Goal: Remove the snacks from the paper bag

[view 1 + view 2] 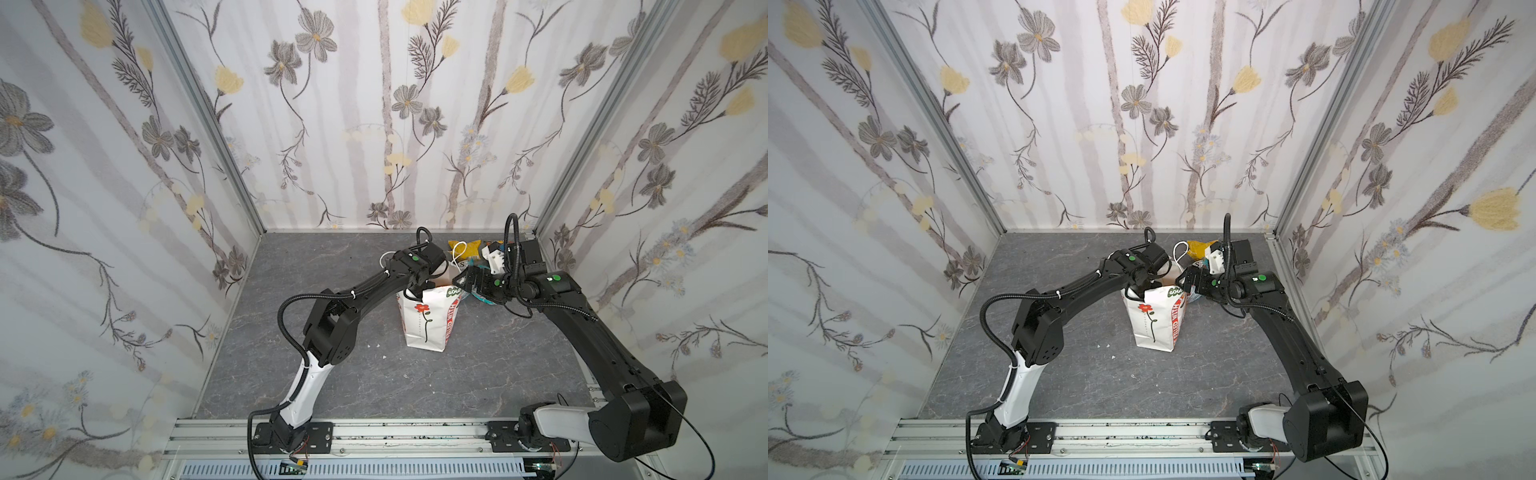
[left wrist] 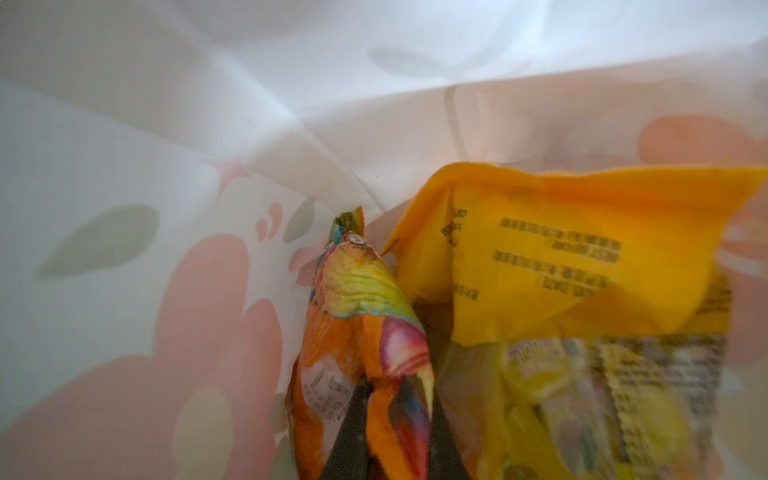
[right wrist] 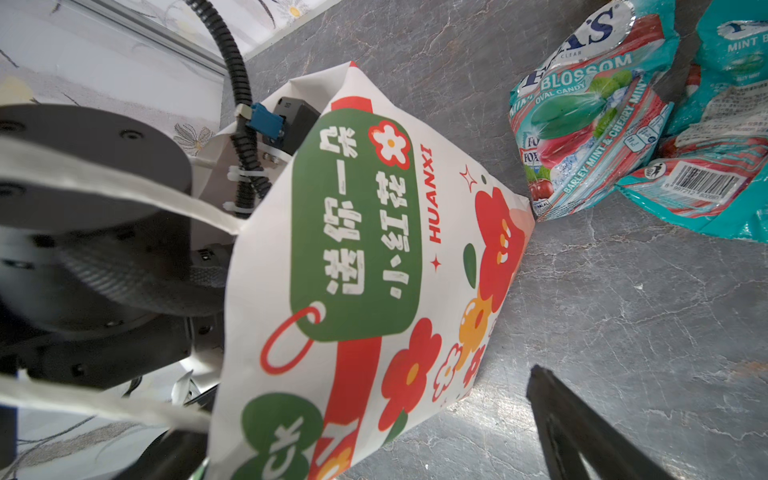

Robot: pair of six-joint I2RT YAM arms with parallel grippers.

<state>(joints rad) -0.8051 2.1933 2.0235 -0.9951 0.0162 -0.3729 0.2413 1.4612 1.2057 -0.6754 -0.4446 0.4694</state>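
The white paper bag (image 1: 428,320) (image 1: 1154,324) (image 3: 374,249) stands upright mid-table. My left gripper (image 2: 399,386) reaches down inside it, hidden in both top views, and is shut on an orange foil snack packet (image 2: 332,353). A yellow packet (image 2: 540,257) lies beside it in the bag. My right gripper (image 1: 465,278) (image 1: 1192,280) (image 3: 365,415) is open at the bag's right rim, with the bag's side wall between its fingers. Outside the bag, teal packets (image 3: 590,112) (image 3: 727,166) lie on the table to its right. A yellow packet (image 1: 467,247) (image 1: 1198,248) lies behind it.
Flowered enclosure walls stand behind and to the right of the bag. The grey marbled tabletop (image 1: 332,332) has a few small white scraps (image 1: 376,345) to the left of the bag. An aluminium rail (image 1: 415,432) carrying both arm bases runs along the front edge.
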